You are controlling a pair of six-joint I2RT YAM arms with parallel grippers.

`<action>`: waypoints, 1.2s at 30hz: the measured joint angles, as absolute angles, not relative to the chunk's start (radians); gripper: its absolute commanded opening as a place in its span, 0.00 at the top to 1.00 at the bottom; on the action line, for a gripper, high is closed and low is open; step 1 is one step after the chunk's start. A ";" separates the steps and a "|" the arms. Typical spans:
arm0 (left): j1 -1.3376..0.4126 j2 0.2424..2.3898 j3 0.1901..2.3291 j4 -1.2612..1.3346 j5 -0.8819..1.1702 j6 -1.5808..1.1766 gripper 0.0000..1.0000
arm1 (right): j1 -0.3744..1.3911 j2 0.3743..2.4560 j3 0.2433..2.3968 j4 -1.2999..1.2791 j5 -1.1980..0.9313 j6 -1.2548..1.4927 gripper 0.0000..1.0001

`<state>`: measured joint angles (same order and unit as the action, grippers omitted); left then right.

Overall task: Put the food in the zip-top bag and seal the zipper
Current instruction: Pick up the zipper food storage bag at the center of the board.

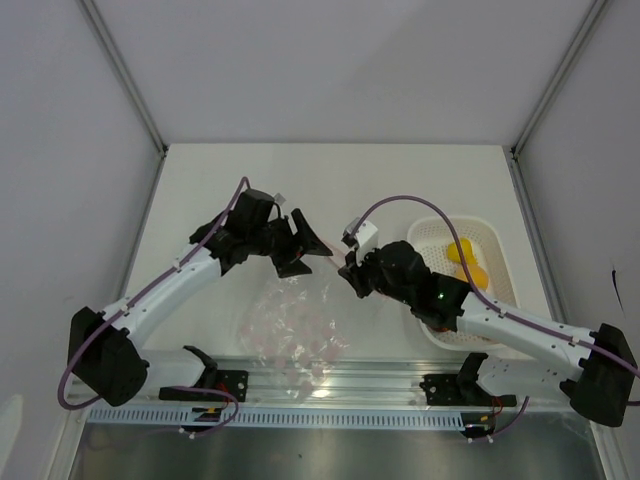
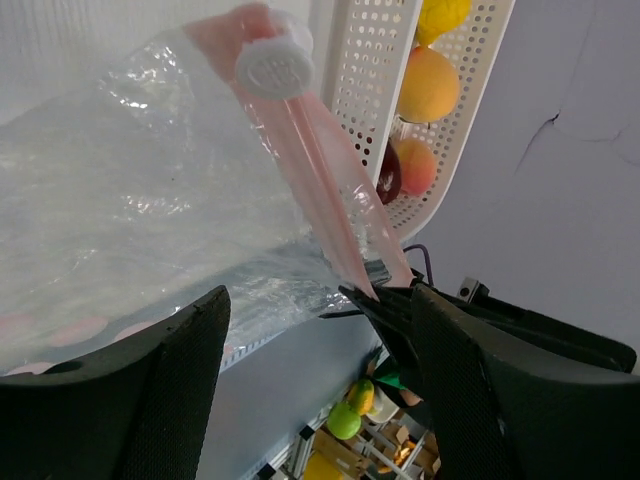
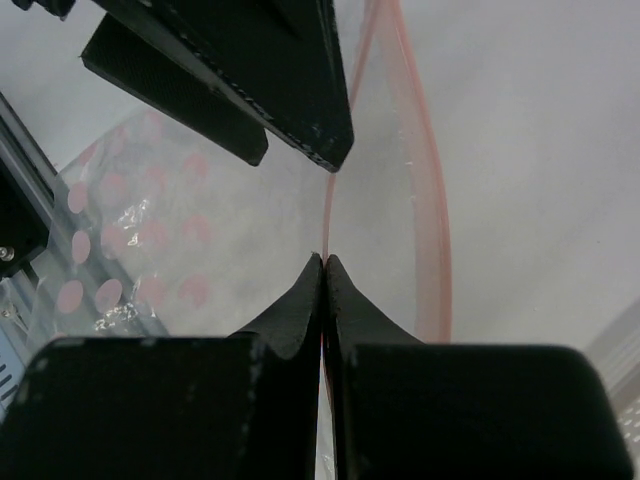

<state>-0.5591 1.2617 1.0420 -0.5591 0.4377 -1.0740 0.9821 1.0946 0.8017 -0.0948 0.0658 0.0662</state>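
The clear zip-top bag (image 1: 295, 325) with pink dots hangs between my two grippers above the table. Its pink-red zipper (image 2: 320, 150) carries a white slider (image 2: 275, 65). My right gripper (image 3: 325, 258) is shut on one lip of the zipper (image 3: 327, 215); the other lip (image 3: 440, 240) bows away, so the mouth gapes. My left gripper (image 2: 318, 300) is open, its fingers (image 3: 290, 80) just beside the pinched lip, holding nothing. The food lies in the white basket: yellow (image 2: 440, 15), orange (image 2: 430, 85), dark red (image 2: 388, 172) and orange-red (image 2: 420, 165) pieces. The top view shows yellow and orange pieces (image 1: 465, 260) and a bit of red.
The white perforated basket (image 1: 500, 250) stands at the right of the table, partly under my right arm. An aluminium rail (image 1: 330, 380) runs along the near edge under the bag's lower end. Grey walls close in the table's left, right and back.
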 measured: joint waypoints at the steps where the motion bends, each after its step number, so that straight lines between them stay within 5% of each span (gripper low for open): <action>1: -0.561 1.267 1.040 -0.557 0.441 -1.079 0.25 | 0.991 1.095 0.802 -0.093 0.073 0.064 1.00; 7: -0.585 1.312 1.040 -0.550 0.441 -1.092 0.27 | 1.044 1.095 0.802 -0.093 0.118 0.045 1.00; 13: -0.598 1.328 1.036 -0.541 0.442 -1.094 0.43 | 1.084 1.095 0.802 -0.093 0.161 0.032 1.00; 20: -0.600 1.328 0.999 -0.498 0.460 -1.097 0.99 | 1.097 1.102 0.809 -0.119 0.192 0.038 0.97; 23: -0.600 1.328 0.991 -0.481 0.479 -1.080 1.00 | 1.098 1.102 0.816 -0.138 0.199 0.065 0.68; 24: -0.600 1.328 0.991 -0.476 0.483 -1.070 0.99 | 1.099 1.102 0.823 -0.152 0.203 0.077 0.52; 30: -0.600 1.328 1.002 -0.463 0.474 -0.956 0.99 | 1.100 1.102 0.923 -0.301 0.257 0.170 0.16; 31: -0.600 1.328 1.014 -0.474 0.462 -0.925 1.00 | 1.100 1.096 0.940 -0.326 0.271 0.189 0.01; 36: -0.600 1.328 1.105 -0.517 0.410 -0.768 0.99 | 1.087 0.956 0.957 -0.457 0.392 0.337 0.01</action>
<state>-0.6003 1.3277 1.1049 -0.5175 0.4103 -0.7685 1.0874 0.9558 0.9565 -0.4572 0.3916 0.3370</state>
